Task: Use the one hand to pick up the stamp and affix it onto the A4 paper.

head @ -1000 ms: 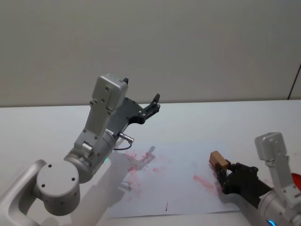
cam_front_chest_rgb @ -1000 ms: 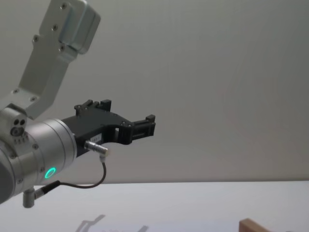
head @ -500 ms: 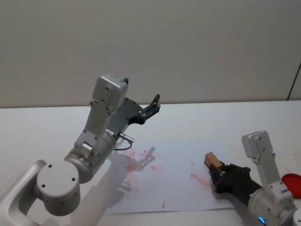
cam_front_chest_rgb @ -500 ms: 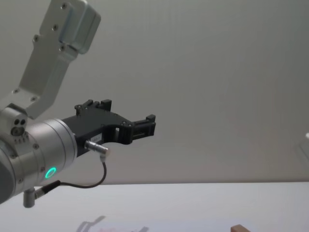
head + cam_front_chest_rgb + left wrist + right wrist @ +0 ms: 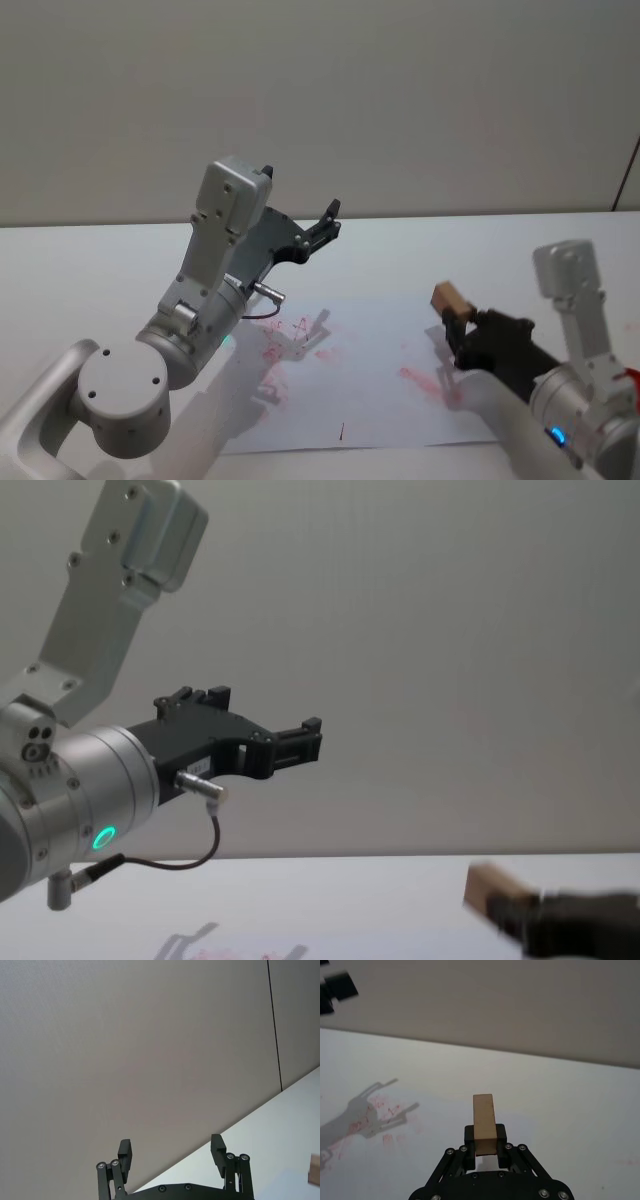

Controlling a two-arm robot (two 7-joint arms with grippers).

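Your right gripper is over the right part of the paper, jaws closed on the stamp. In the right wrist view the stamp sits squarely between the two fingertips of that gripper and sticks out well past them. In the chest view it shows low on the right, stamp leading and gripper behind it. The stamp looks clear of the sheet: its shadow falls on the paper just under it, apart from the block. A red ink smear lies on the paper close to that shadow. More red marks sit toward the sheet's left side, and a small dark-red stroke is near its front edge. The paper lies flat on the white worktop. Your left gripper is parked high over the left of the worktop, aimed at the wall. In the left wrist view that gripper has its jaws wide apart.
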